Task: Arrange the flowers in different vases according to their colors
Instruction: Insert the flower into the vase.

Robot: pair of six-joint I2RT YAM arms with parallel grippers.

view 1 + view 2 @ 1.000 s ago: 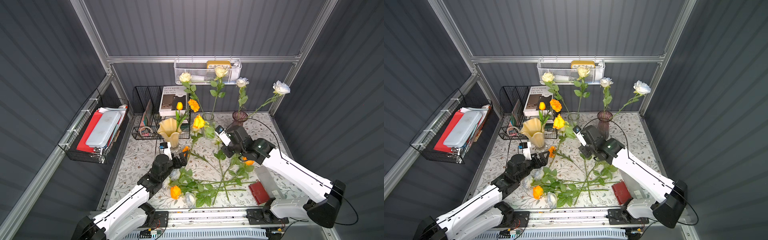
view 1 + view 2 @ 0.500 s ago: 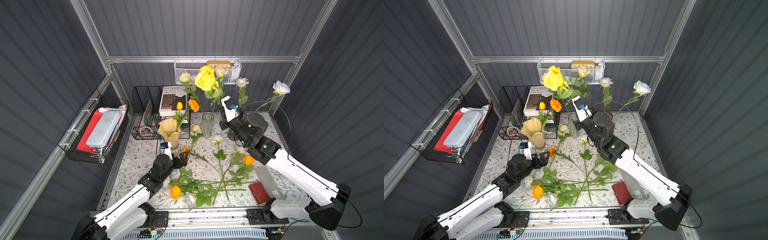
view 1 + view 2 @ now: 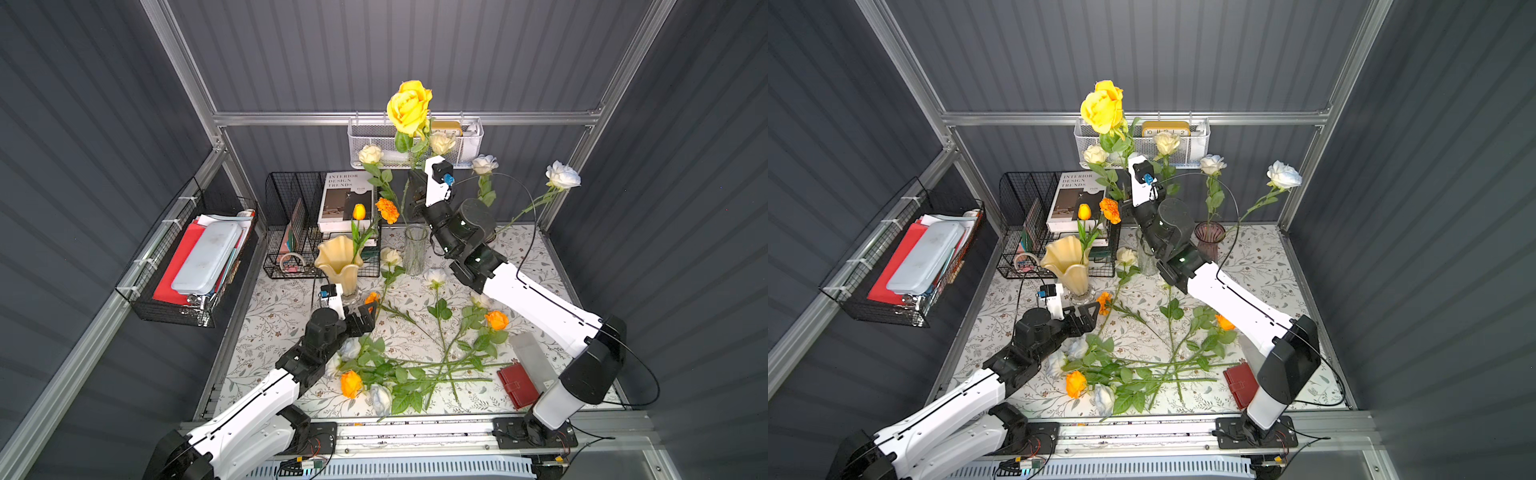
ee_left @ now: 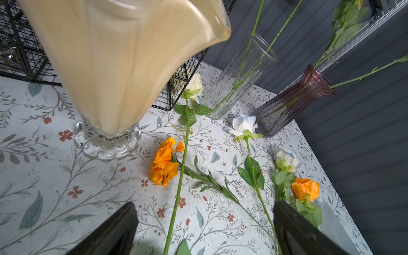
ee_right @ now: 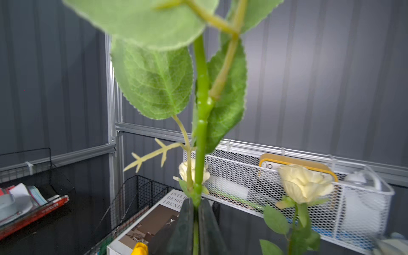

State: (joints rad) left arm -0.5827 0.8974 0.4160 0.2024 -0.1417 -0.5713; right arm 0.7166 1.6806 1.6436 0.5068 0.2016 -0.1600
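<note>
While right fingers clamp the yellow rose by its stem at twelve o'clock, left fingers hover apart at nine.

Flowers clog centre (crossed stems), left bare

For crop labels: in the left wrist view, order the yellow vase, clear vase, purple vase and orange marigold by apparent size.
1. yellow vase, nearest the camera, so enlarged.
2. clear vase and purple vase: look alike, unranked.
3. orange marigold.
</note>
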